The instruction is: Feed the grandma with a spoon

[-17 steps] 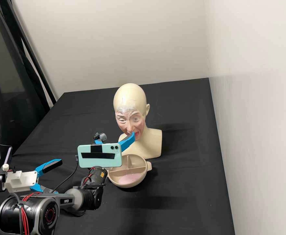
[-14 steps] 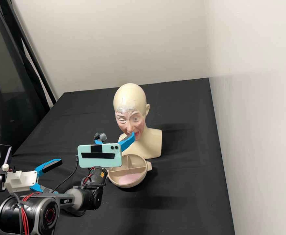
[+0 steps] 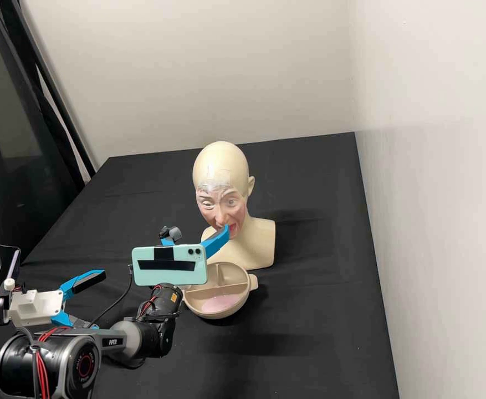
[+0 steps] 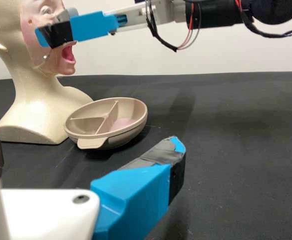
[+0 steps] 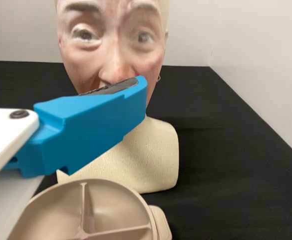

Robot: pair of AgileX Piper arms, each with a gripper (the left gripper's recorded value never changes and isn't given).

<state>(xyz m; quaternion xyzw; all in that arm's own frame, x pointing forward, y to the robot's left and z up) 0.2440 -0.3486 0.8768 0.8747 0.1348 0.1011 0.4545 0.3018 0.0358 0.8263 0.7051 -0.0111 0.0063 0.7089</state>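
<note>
grandma head [image 3: 223, 194] upright at middle of bench [image 3: 320, 233], mouth open. right gripper [image 4: 61, 31] raised, tip at head's mouth; jaw state cannot tell. divided bowl [image 3: 220, 291] just beside bust's near side, pink mass [image 3: 220, 303] in one compartment. left gripper [image 3: 85, 299] near bench's near left corner, jaws spread wide, empty.

The high view looks forward and down over the surface [image 3: 320, 183]. All three views share the mannequin head [image 3: 221, 166]: the left wrist view low and side-on, the right wrist view close, frontal.
</note>
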